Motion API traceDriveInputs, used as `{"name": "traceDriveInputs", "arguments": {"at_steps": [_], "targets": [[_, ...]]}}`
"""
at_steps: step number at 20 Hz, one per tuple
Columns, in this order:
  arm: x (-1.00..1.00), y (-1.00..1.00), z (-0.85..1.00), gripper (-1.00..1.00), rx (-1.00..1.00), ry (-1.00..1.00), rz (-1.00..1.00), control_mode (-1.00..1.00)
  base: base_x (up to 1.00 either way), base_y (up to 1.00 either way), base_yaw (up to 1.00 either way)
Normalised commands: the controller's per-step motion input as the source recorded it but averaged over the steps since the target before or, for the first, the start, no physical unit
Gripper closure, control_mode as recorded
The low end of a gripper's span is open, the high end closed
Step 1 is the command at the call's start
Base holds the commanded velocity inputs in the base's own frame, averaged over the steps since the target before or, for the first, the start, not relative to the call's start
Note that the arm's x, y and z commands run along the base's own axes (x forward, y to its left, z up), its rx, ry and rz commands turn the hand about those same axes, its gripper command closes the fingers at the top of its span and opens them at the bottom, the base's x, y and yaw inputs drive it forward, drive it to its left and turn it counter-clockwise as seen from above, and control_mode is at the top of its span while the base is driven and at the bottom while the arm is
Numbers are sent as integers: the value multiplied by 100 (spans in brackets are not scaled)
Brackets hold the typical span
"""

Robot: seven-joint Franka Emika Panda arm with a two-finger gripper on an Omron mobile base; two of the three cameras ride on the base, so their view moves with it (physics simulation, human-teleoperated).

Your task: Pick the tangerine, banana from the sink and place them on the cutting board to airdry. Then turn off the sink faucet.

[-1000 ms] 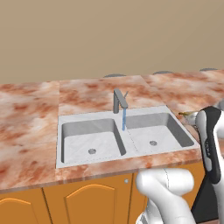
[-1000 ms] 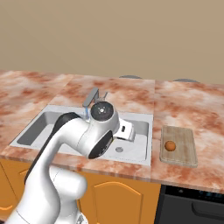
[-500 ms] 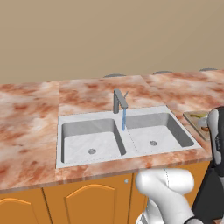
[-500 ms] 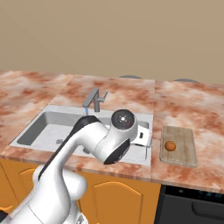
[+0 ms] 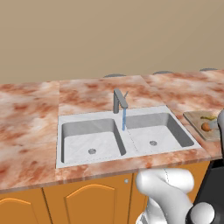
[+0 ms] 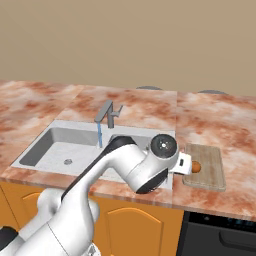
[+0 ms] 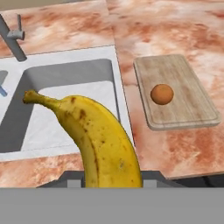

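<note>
We are looking across a marbled pink counter (image 5: 30, 127), starting at its left, where the sink (image 5: 89, 142) is sitting with both basins holding no fruit. The faucet (image 5: 119, 100) is standing behind the divider between the basins, and a thin blue stream of water (image 5: 124, 119) is running down from its spout, so it is not yet turned off. Below the counter edge we are seeing orange cabinet doors (image 5: 83, 203).

Moving right, in the hand view we are seeing the banana (image 7: 103, 144) rising large from between the gripper's jaws, which are closed on its lower end; its brown-tipped stem is pointing up and toward the faucet side. The banana is hanging above the counter edge between the right basin and the board, not touching either. In the right base view the arm's wrist is reaching over the strip of counter just beside the board.

Further right, the cutting board (image 7: 192, 107) is lying flat on the counter just beside the sink. The tangerine (image 7: 162, 94) is resting on it, near its middle, well apart from the banana.
</note>
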Motion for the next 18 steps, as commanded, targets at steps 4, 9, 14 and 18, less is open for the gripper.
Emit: {"name": "traceDriveInputs", "arguments": {"at_steps": [4,9,14,18], "targets": [[0,-57,-14,100,0,3,0,-100,0,0,0],[0,-51,-11,100,-1,5,0,-100,0,0,0],[1,-46,-7,100,-2,3,0,-100,0,0,0],[8,-26,-8,100,-2,0,0,-100,0,0,0]]}}
